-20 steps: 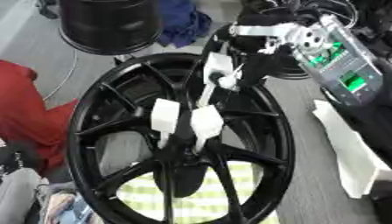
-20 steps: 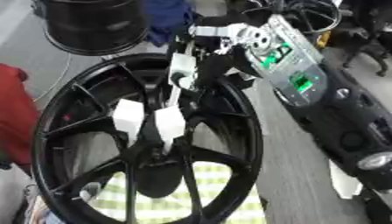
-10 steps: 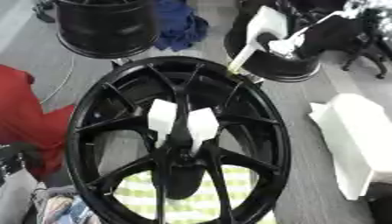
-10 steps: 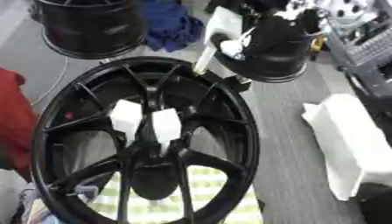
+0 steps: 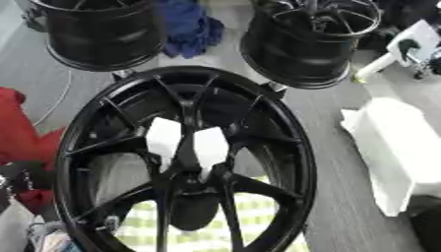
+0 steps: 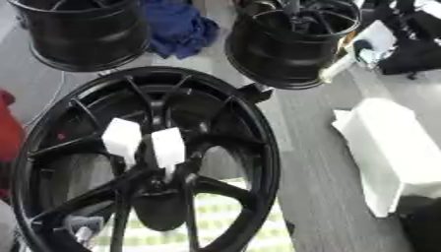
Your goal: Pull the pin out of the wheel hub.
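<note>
A large glossy black wheel (image 5: pixel 185 162) fills the lower centre of the frame, lying flat over a green-and-white checked cloth, its spokes meeting at the hub (image 5: pixel 185 170). Two white blocks (image 5: pixel 187 144) stand side by side just above the hub. Two more black rims (image 5: pixel 306 42) stand across the top. At the upper right a white piece (image 5: pixel 405 47) shows; the right hand's fingers hold it.

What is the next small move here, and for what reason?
Probably lower the pale slim pin onto the grey floor and let go. It hangs from what seems the right hand at upper right, apart from the large black spoked wheel, so the pull looks done.
</note>
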Tool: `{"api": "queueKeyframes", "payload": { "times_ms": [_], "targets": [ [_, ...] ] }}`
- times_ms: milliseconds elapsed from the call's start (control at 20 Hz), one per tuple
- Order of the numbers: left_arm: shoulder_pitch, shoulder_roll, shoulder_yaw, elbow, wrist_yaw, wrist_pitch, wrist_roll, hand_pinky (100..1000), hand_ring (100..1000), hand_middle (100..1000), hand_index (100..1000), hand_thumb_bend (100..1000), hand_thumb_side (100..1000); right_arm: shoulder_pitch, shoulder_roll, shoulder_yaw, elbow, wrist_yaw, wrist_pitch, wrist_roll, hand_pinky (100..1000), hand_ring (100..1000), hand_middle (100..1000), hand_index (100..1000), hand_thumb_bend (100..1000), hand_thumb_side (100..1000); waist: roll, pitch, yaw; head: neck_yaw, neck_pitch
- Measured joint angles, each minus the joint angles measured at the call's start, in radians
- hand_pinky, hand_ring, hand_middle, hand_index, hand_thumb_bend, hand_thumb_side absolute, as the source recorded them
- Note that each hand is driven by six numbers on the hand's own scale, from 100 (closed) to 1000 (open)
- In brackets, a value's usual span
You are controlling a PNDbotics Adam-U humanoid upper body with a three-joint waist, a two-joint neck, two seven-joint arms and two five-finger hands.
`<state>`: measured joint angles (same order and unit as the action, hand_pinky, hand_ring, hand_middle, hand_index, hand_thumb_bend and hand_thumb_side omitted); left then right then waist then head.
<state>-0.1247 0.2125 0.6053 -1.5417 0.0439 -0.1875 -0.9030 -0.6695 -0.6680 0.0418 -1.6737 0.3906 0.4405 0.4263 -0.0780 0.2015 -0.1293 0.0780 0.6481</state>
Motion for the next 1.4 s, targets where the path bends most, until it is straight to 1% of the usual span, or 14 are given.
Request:
{"api": "queueKeyframes", "payload": {
  "times_ms": [50, 100, 150, 250, 300, 400, 550, 750, 850, 900, 950, 1100, 1250, 1400],
  "targets": [
    [0.0, 0.0, 0.0, 0.0, 0.0, 0.0, 0.0, 694, 669, 619, 782, 100, 871, 0.021, 0.005, -0.022, 0.0, 0.005, -0.007, -0.013, 555, 568, 483, 626, 122, 221, -0.001, 0.0, 0.003, -0.002, 0.0],
    [0.0, 0.0, 0.0, 0.0, 0.0, -0.001, 0.001, 694, 671, 620, 781, 100, 872, 0.042, 0.01, -0.045, 0.0, 0.007, -0.015, -0.027, 784, 845, 833, 905, 336, 564, -0.001, 0.0, 0.005, -0.002, -0.001],
    [0.0, 0.0, 0.003, 0.0, 0.0, -0.003, 0.001, 694, 671, 620, 781, 100, 872, 0.062, 0.017, -0.067, 0.0, 0.011, -0.019, -0.041, 784, 845, 833, 905, 336, 564, 0.004, 0.006, -0.001, 0.002, -0.005],
    [-0.003, -0.002, 0.014, 0.003, 0.0, -0.009, 0.001, 694, 672, 620, 781, 100, 873, 0.109, 0.045, -0.116, 0.014, 0.026, -0.013, -0.071, 762, 822, 813, 896, 321, 570, 0.025, 0.024, -0.038, 0.013, -0.017],
    [-0.009, -0.003, 0.014, 0.005, 0.0, -0.011, 0.002, 694, 672, 620, 781, 100, 872, 0.139, 0.062, -0.142, 0.032, 0.037, -0.004, -0.086, 756, 817, 809, 893, 316, 568, 0.035, 0.024, -0.041, 0.015, -0.018],
    [-0.009, -0.005, 0.014, 0.007, 0.0, -0.015, 0.004, 694, 672, 620, 781, 100, 871, 0.189, 0.106, -0.193, 0.072, 0.062, 0.019, -0.116, 748, 809, 801, 888, 307, 566, 0.037, 0.019, -0.019, 0.012, -0.018],
    [-0.008, -0.006, 0.01, 0.008, 0.0, -0.018, 0.005, 694, 672, 620, 781, 100, 870, 0.255, 0.18, -0.263, 0.078, 0.101, 0.051, -0.161, 731, 796, 786, 877, 292, 559, 0.021, 0.015, 0.009, -0.002, -0.018],
    [-0.009, -0.009, -0.002, 0.01, 0.0, -0.021, 0.005, 694, 673, 620, 781, 100, 870, 0.353, 0.275, -0.347, 0.015, 0.097, 0.029, -0.22, 708, 779, 766, 872, 252, 529, 0.026, 0.013, 0.031, -0.023, -0.018],
    [-0.009, -0.009, -0.006, 0.01, 0.0, -0.021, 0.005, 694, 673, 620, 781, 100, 871, 0.4, 0.322, -0.356, -0.03, 0.077, 0.004, -0.25, 703, 774, 762, 871, 244, 526, 0.021, 0.01, 0.034, -0.028, -0.018],
    [-0.009, -0.009, -0.009, 0.01, 0.0, -0.021, 0.005, 694, 673, 620, 781, 100, 870, 0.424, 0.345, -0.354, -0.052, 0.063, -0.01, -0.265, 698, 767, 756, 869, 272, 498, 0.02, 0.007, 0.036, -0.029, -0.018],
    [-0.009, -0.009, -0.011, 0.01, 0.0, -0.021, 0.005, 694, 673, 620, 781, 100, 870, 0.448, 0.368, -0.347, -0.072, 0.049, -0.024, -0.279, 695, 763, 752, 867, 235, 522, 0.02, 0.005, 0.037, -0.03, -0.017],
    [-0.009, -0.009, -0.016, 0.01, 0.0, -0.02, 0.005, 694, 673, 620, 781, 100, 870, 0.511, 0.437, -0.315, -0.121, 0.007, -0.069, -0.324, 690, 757, 745, 863, 230, 521, 0.019, 0.002, 0.043, -0.034, -0.017],
    [-0.009, -0.01, -0.017, 0.01, 0.0, -0.018, 0.004, 694, 673, 620, 781, 100, 869, 0.53, 0.48, -0.28, -0.13, -0.038, -0.114, -0.37, 684, 749, 730, 858, 231, 517, 0.019, 0.002, 0.047, -0.036, -0.017],
    [-0.009, -0.01, -0.017, 0.01, 0.0, -0.018, 0.004, 694, 672, 620, 781, 100, 870, 0.531, 0.499, -0.243, -0.117, -0.084, -0.159, -0.416, 680, 743, 717, 851, 229, 515, 0.019, 0.002, 0.049, -0.037, -0.017]
  ]
}}
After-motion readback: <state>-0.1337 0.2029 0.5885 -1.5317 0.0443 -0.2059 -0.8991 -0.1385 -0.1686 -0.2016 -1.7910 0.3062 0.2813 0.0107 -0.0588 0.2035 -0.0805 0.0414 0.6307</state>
